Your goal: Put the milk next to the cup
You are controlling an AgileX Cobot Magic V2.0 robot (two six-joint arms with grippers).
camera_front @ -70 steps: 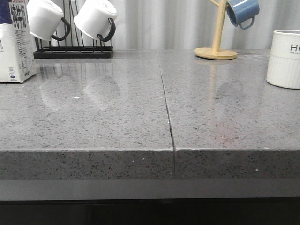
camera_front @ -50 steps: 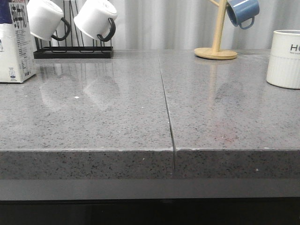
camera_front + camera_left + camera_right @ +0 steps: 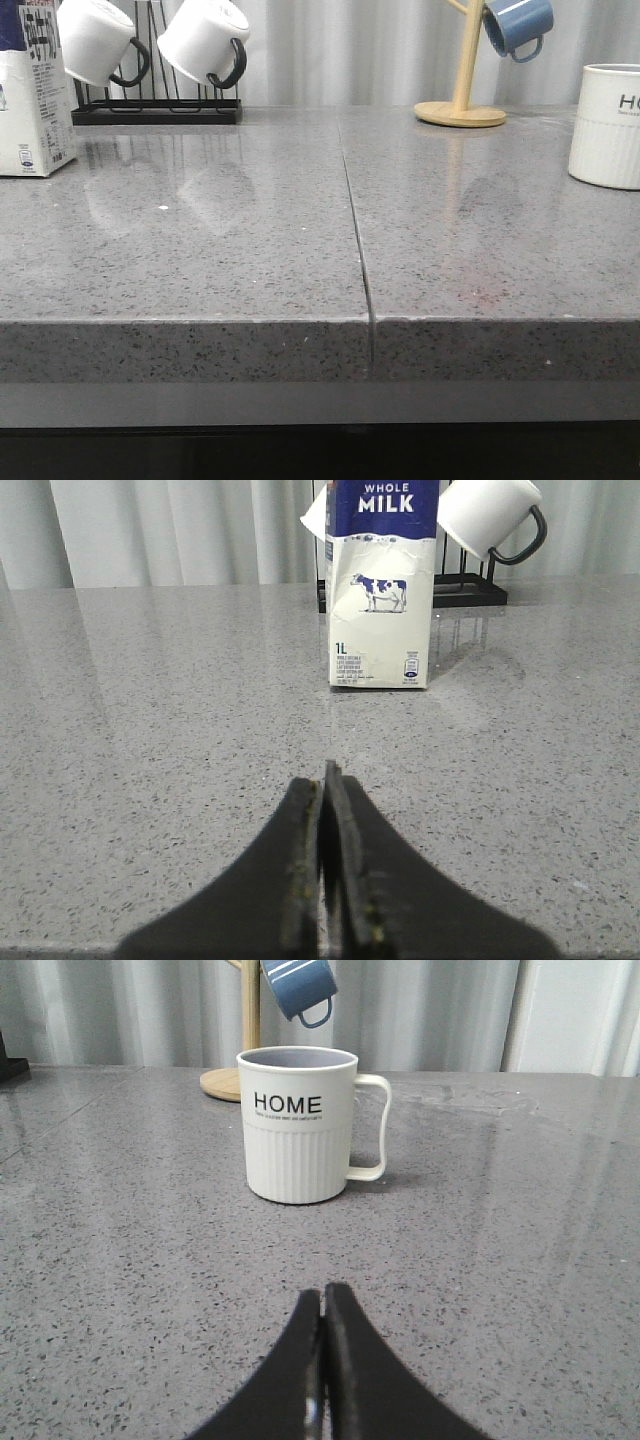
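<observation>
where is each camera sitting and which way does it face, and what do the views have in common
Front view: looks forward over the grey counter; milk far left, cup far right; no arm shows.
Left wrist view: low on the left arm, facing the milk; shut left end effector in the foreground.
Right wrist view: low on the right arm, facing the cup; shut right end effector in the foreground.
Shared: front and right wrist views both show the blue mug on its wooden stand.
</observation>
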